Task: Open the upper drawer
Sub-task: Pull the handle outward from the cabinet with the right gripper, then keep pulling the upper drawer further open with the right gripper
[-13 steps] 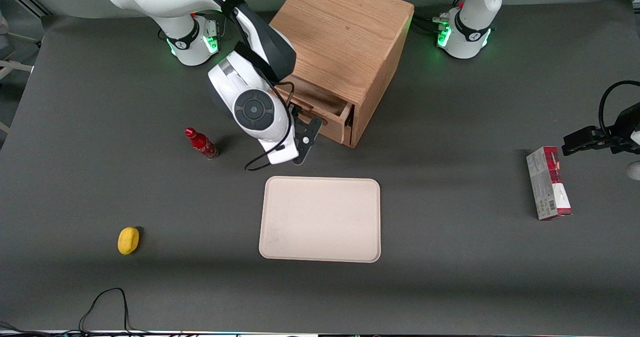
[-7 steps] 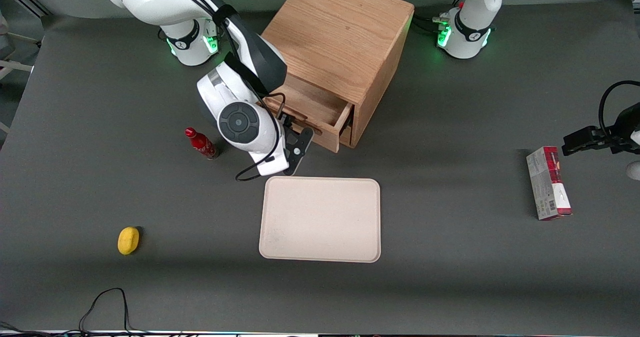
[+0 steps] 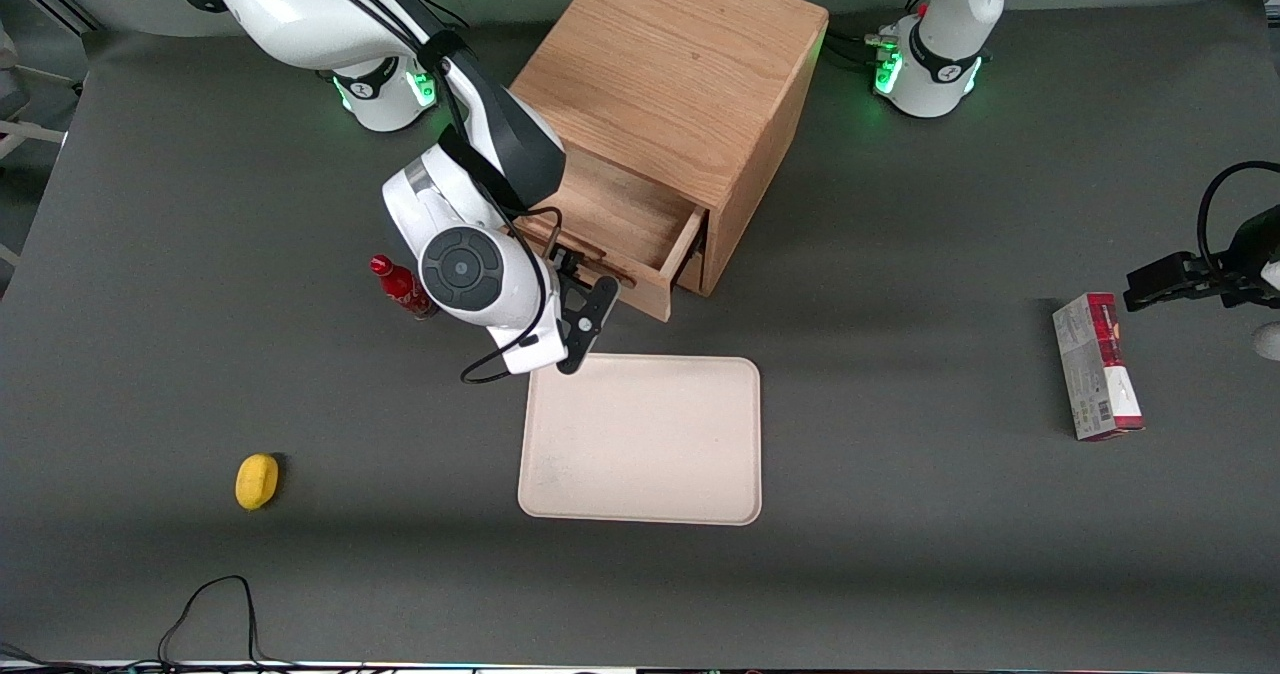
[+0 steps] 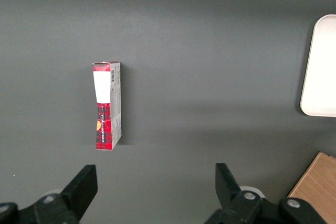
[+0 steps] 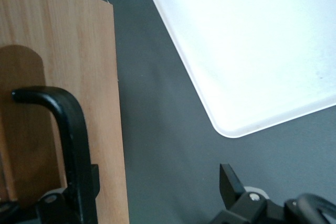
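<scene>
Upper drawer [image 3: 640, 216] juts toward the tray [image 3: 640, 439]; gripper [image 3: 575, 272] fingers [image 5: 63, 129] spread around its front.

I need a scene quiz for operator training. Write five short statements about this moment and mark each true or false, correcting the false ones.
1. The upper drawer is pulled partly out of the oak cabinet. True.
2. The gripper is at the front of the upper drawer. True.
3. The red bottle lies on the tray. False: it stands on the table beside the working arm, and the tray holds nothing.
4. The yellow object sits inside the drawer. False: it lies on the table, nearer the front camera than the bottle.
5. The red and grey box lies toward the parked arm's end of the table. True.
</scene>
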